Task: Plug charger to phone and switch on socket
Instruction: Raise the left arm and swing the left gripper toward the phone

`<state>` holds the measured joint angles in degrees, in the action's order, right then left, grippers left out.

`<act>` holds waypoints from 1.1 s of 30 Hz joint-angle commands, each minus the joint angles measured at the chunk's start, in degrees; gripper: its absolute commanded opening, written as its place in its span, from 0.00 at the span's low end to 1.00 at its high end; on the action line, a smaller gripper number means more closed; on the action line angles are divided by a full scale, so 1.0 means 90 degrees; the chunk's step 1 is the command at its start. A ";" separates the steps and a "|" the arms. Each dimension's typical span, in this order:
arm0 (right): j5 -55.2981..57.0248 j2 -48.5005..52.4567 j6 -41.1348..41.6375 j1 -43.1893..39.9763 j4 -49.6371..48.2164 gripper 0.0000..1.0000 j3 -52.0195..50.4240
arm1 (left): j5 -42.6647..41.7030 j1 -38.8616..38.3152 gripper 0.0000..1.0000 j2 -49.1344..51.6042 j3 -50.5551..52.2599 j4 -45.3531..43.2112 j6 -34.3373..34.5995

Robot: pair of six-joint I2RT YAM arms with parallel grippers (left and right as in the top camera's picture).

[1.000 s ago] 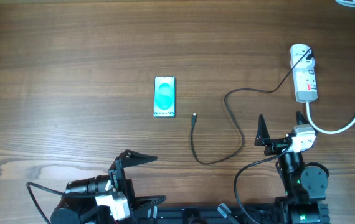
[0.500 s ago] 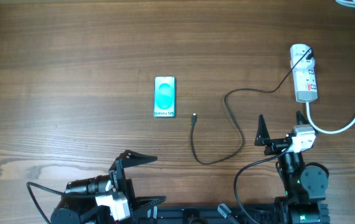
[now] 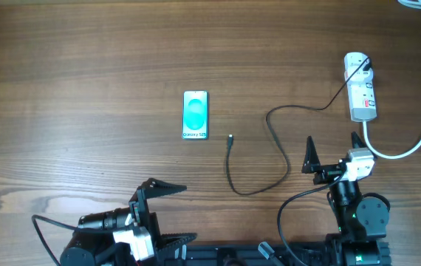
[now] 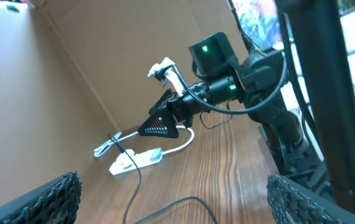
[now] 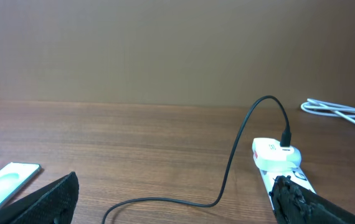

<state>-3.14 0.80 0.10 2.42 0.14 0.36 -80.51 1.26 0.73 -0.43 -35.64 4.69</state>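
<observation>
The phone [image 3: 196, 115] lies flat at the table's middle, its turquoise screen up. The charger's thin black cable [image 3: 255, 191] curls from its loose connector tip [image 3: 230, 137], just right of the phone, to a black plug in the white socket [image 3: 360, 87] at the far right. My left gripper [image 3: 188, 212] stands open near the front edge, below the phone, holding nothing. My right gripper [image 3: 331, 140] is open too, just in front of the socket. The right wrist view shows the phone [image 5: 3, 180], cable [image 5: 230, 161] and socket [image 5: 277, 155] ahead of the open gripper [image 5: 174, 208].
A thick white lead [image 3: 410, 151] loops from the socket off the table's far right corner. In the left wrist view the open gripper [image 4: 174, 202] faces the right arm [image 4: 227, 81], with the socket [image 4: 137, 162] and cable [image 4: 137, 177] beyond. A brown wall stands behind.
</observation>
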 commanded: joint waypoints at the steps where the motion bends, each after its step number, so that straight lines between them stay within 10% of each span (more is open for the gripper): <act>1: 0.0061 -0.0017 -0.0005 -0.0027 -0.0022 1.00 -0.0007 | 0.0622 0.0041 1.00 -0.0039 0.0010 0.0002 0.0559; 11: 0.0061 -0.0017 -0.0005 -0.0027 -0.0022 1.00 -0.0007 | 0.4554 0.0041 1.00 -0.0039 0.0010 0.1802 0.3347; 27: 0.0061 -0.0017 -0.0005 -0.0027 -0.0022 1.00 -0.0007 | 0.5066 0.0041 1.00 0.0015 -0.0442 0.1685 0.3740; 33: 0.0061 -0.0017 -0.0005 -0.0027 -0.0022 1.00 -0.0007 | 0.5605 0.0041 1.00 0.0763 -0.1382 0.2312 0.2603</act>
<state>-3.14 0.80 0.10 2.42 0.16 0.36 -34.00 1.26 2.90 -6.46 -18.17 35.46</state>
